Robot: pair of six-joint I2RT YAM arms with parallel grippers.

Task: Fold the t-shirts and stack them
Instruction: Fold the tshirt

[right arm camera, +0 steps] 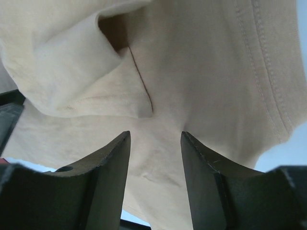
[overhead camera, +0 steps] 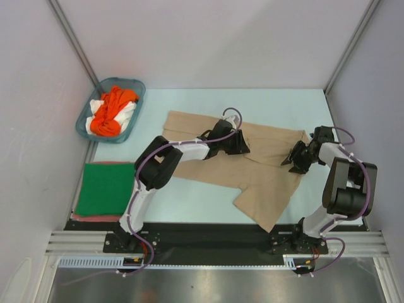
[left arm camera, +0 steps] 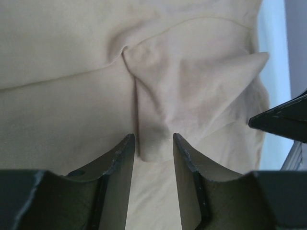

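Observation:
A tan-beige t-shirt [overhead camera: 252, 170] lies spread and rumpled across the middle of the table. My left gripper [overhead camera: 242, 144] is open, low over the shirt's upper middle. In the left wrist view a raised fold of the tan shirt [left arm camera: 158, 110] sits just ahead of the open gripper [left arm camera: 153, 136]. My right gripper [overhead camera: 292, 159] is open at the shirt's right side. In the right wrist view the tan cloth [right arm camera: 192, 72] fills the space between the fingers of the open gripper [right arm camera: 155, 133]. A folded dark green shirt [overhead camera: 107, 187] lies on a reddish one [overhead camera: 95, 218] at the left. Orange [overhead camera: 112, 112] and white [overhead camera: 128, 115] shirts are in the basket.
The teal plastic basket [overhead camera: 136, 84] stands at the back left corner. Grey walls enclose the table on the left, back and right. The arm bases sit on a black rail [overhead camera: 208, 237] along the near edge. The left arm [overhead camera: 158, 164] reaches across the shirt's left half.

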